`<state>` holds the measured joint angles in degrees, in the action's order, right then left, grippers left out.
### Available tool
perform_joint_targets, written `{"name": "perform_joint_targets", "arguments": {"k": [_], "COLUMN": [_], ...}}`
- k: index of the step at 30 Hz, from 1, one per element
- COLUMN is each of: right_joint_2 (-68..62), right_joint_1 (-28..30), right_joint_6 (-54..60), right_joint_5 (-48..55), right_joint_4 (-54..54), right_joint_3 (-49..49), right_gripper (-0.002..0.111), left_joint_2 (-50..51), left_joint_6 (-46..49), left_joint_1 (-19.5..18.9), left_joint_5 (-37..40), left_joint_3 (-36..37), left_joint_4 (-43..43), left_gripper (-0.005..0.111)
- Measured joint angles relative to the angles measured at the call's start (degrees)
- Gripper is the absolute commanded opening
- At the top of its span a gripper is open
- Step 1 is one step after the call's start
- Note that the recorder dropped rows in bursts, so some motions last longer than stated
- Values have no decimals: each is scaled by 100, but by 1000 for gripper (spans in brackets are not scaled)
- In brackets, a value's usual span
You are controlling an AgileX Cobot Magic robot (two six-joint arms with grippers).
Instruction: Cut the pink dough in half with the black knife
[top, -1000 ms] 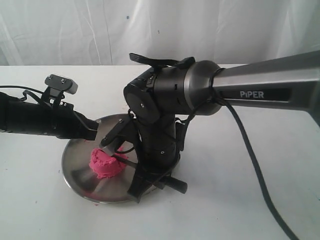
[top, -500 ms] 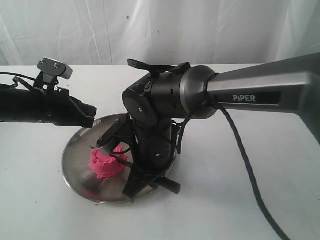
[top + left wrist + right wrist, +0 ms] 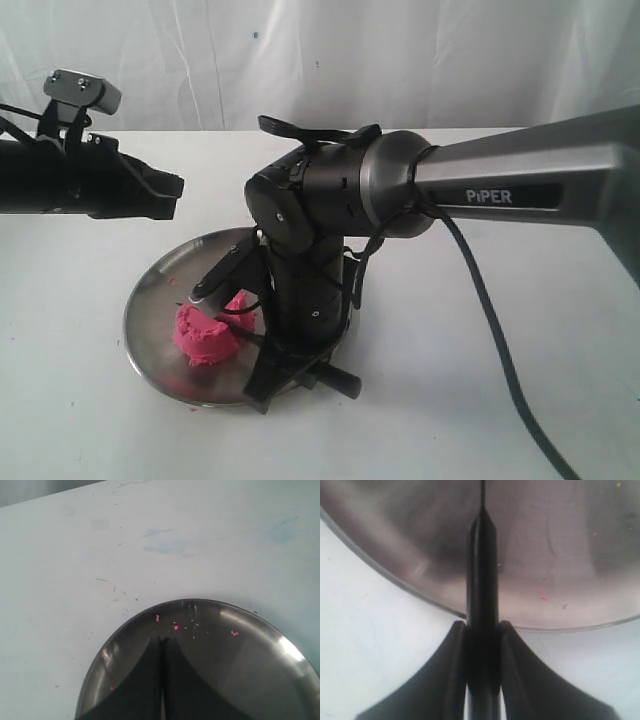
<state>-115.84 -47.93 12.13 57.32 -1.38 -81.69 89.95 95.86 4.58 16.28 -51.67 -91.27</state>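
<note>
The pink dough (image 3: 205,338) is a grainy lump on the round steel plate (image 3: 150,310); a smaller pink patch of it shows close to the right arm. My right gripper (image 3: 283,376) reaches down at the plate's near edge and is shut on the handle of the black knife (image 3: 341,380), whose butt sticks out to the right. In the right wrist view the knife (image 3: 482,570) runs from the gripper (image 3: 482,626) out over the plate (image 3: 395,555); its blade tip leaves the frame. My left gripper (image 3: 172,197) hovers shut above the plate's far left, holding nothing.
The plate (image 3: 280,650) carries scattered pink crumbs (image 3: 176,627). It rests on a white table (image 3: 500,400) before a white curtain. The right arm's cable (image 3: 500,330) trails across the table on the right.
My left arm has lifted away from the dough. The right arm with the knife has shifted slightly toward the near edge of the plate.
</note>
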Motion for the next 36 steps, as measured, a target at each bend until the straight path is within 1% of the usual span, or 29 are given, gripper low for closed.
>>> {"name": "perform_joint_targets", "arguments": {"k": [8,15,25,36], "right_joint_2": [0,0,-44,-50], "right_joint_1": [0,0,0,294], "right_joint_6": [89,85,-335,-647], "right_joint_5": [33,-6,-213,-251], "right_joint_4": [138,138,-393,-582], "right_joint_3": [0,0,0,0], "right_gripper": [0,0,0,0], "left_joint_2": [-267,-280,-280,-280], "left_joint_6": [-821,-953,-996,-1009], "left_joint_1": [0,0,0,0], "left_joint_5": [-11,-136,-111,-88], "left_joint_3": [0,200,200,200], "left_joint_4": [869,933,942,942], "left_gripper": [0,0,0,0]}}
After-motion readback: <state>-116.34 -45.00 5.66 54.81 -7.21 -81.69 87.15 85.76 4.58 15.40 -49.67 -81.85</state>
